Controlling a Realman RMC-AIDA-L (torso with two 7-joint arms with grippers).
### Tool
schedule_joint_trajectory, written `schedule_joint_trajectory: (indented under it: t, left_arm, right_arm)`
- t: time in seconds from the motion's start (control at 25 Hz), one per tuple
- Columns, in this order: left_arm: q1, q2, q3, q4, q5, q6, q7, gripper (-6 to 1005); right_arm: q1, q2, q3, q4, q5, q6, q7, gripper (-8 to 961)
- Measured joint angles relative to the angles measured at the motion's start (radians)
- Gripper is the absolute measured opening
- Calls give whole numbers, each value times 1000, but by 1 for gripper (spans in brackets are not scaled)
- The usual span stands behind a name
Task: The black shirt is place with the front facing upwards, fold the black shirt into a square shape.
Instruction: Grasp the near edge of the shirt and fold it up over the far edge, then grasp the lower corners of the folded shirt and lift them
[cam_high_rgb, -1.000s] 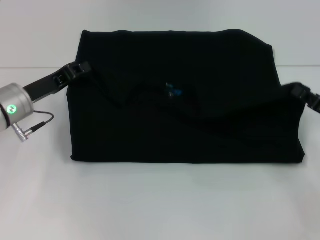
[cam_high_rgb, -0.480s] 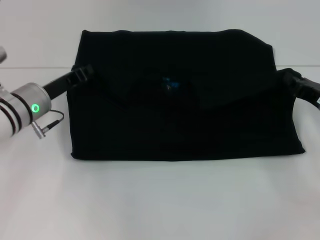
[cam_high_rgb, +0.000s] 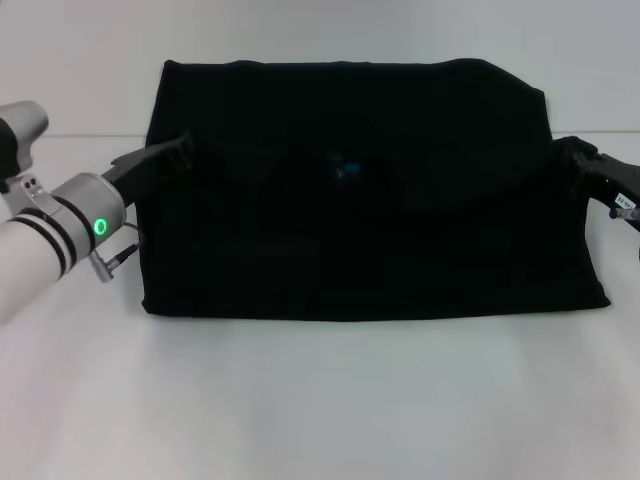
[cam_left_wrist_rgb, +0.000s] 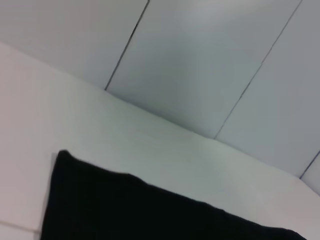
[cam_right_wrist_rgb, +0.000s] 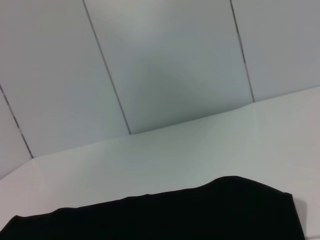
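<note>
Whereas a second ago both grippers were higher, the left gripper (cam_high_rgb: 178, 150), finger state indiscernible, now meets one side edge and the right gripper (cam_high_rgb: 572, 152), nearly closed, now pinches the other side edge of the black shirt (cam_high_rgb: 360, 200) on the white table (cam_high_rgb: 320, 400); wrist views add wall panels.

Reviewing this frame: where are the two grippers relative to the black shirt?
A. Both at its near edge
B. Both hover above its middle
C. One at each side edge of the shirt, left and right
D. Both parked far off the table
C: in the head view the left gripper is at the left edge of the black shirt and the right gripper at its right edge, on the white table.
</note>
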Motion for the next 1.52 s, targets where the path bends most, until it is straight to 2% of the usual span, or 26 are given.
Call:
schedule_joint_trajectory:
  t: [0.24,0.28,0.52,0.6,0.8,0.88,0.92,1.04,1.12,1.2,1.32,1.44,1.52]
  left_arm:
    - [-3,-2,3,-65,-140,16,197,58]
    - [-5,-2,5,-71,-144,15,210,89]
    - [-10,-3,6,-87,-146,-42,241,267]
    - [-5,-2,5,-88,-147,-57,244,313]
    - [20,2,23,-90,-144,-50,168,427]
    - [53,4,87,-65,-133,-21,42,473]
    - [58,4,90,-60,-132,-13,33,512]
    - [111,5,116,-6,-126,101,-66,628]
    - [165,11,154,62,-105,209,-198,706]
    - [214,25,180,139,-36,311,-343,784]
    - [269,55,166,274,159,445,-585,900]
    - [286,78,141,358,329,533,-758,924]
    - [280,98,82,384,458,599,-832,940]
  right_arm:
    - [-2,-1,-6,1,1,5,-1,85]
    - [-4,-1,-6,1,1,4,1,85]
    - [-15,-2,-5,15,0,-2,10,311]
    - [-26,-2,-4,21,0,-16,11,360]
    - [-81,-5,-6,25,0,-144,30,482]
    - [-108,-6,-6,19,0,-202,61,531]
    - [-119,-8,-6,17,-3,-230,76,555]
    - [-152,-13,-24,8,-22,-311,92,751]
    - [-180,-17,-54,-9,-53,-378,100,750]
    - [-207,-22,-99,-38,-103,-452,115,749]
    - [-234,-24,-167,-77,-185,-541,126,748]
    - [-249,-24,-207,-97,-257,-588,126,747]
    - [-250,-22,-218,-102,-303,-598,122,747]
